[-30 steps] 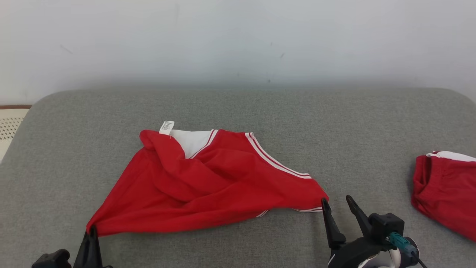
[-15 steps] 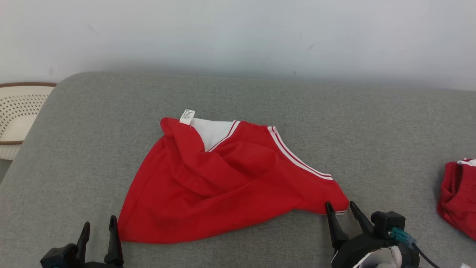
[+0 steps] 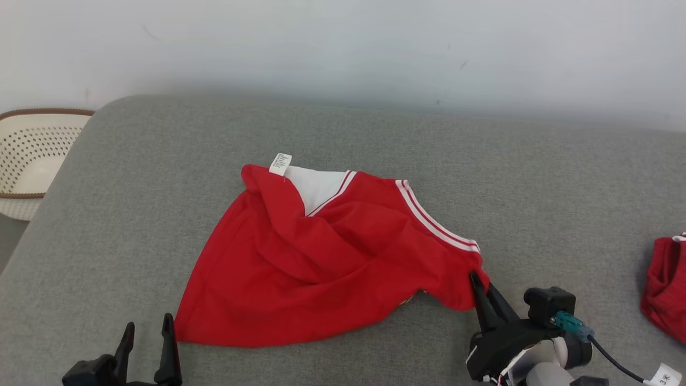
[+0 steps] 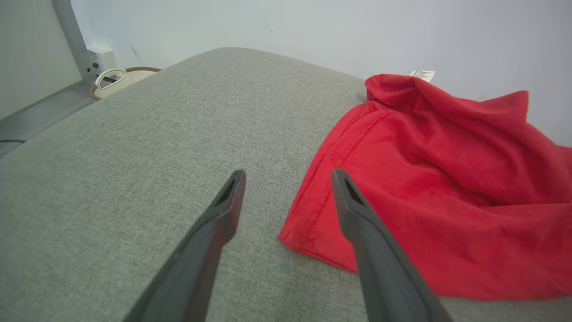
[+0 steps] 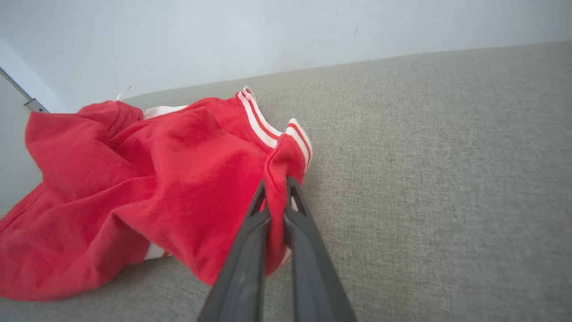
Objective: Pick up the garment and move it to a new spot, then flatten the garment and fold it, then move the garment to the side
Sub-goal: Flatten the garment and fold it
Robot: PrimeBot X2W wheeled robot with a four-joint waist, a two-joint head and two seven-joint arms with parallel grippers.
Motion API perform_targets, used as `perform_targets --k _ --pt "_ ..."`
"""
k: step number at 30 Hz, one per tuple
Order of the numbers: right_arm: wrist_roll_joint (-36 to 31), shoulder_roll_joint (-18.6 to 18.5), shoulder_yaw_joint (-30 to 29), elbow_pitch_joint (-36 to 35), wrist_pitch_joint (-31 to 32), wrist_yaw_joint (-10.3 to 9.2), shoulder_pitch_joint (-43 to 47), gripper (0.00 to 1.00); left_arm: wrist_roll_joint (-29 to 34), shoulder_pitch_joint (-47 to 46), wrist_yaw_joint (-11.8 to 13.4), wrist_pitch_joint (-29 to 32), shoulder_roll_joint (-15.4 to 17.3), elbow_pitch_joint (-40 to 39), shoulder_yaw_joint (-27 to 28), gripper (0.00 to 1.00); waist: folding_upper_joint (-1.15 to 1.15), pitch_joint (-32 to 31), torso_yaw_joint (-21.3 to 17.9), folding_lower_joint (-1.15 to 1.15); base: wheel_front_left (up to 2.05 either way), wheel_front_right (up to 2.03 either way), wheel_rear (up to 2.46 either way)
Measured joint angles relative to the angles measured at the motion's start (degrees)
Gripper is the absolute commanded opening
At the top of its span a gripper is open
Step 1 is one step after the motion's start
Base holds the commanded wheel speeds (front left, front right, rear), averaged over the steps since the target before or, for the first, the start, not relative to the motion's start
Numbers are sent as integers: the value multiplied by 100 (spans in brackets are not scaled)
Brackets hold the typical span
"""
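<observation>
Head view: red jersey-knit garment with white striped trim (image 3: 321, 257) lies crumpled midway across grey fabric-topped counter (image 3: 134, 171). Right tool (image 3: 478, 281), toward counter's near right, pinched closed on the striped hem corner. Left tool (image 3: 148, 321), counter's near left, spread wide, holding nothing, just beside the plain red corner. Cloth looks light, limp, not slippery. Likely best held at both hem corners together, to spread flat.

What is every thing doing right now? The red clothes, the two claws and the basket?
garment: crumpled, lying on the cushion, right corner pinched.
left gripper: open, holding nothing, by the garment's left corner.
right gripper: shut on the garment.
second garment: bunched up, lying far right.
basket: upright, past the cushion's left end.
</observation>
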Motion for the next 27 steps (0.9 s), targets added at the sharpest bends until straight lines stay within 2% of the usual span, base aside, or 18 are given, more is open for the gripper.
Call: perform_targets --k 9,13,18,27 --pt "197 -76 188 -1675 0 0 53 0 -107 92 48 0 -2 -13 -141 100 0 -159 -177 0 0 0 0" --pt "179 -108 383 -1960 0 0 26 0 -151 96 53 0 -1 -10 -230 100 0 -217 -191 0 0 0 0" --pt "82 -157 548 -1675 0 0 -327 0 -269 100 54 0 0 27 -438 100 0 -212 -63 0 0 0 0" --pt "-296 -307 242 20 0 0 -1159 0 -438 -35 46 0 0 73 -927 100 0 -74 382 0 0 0 0"
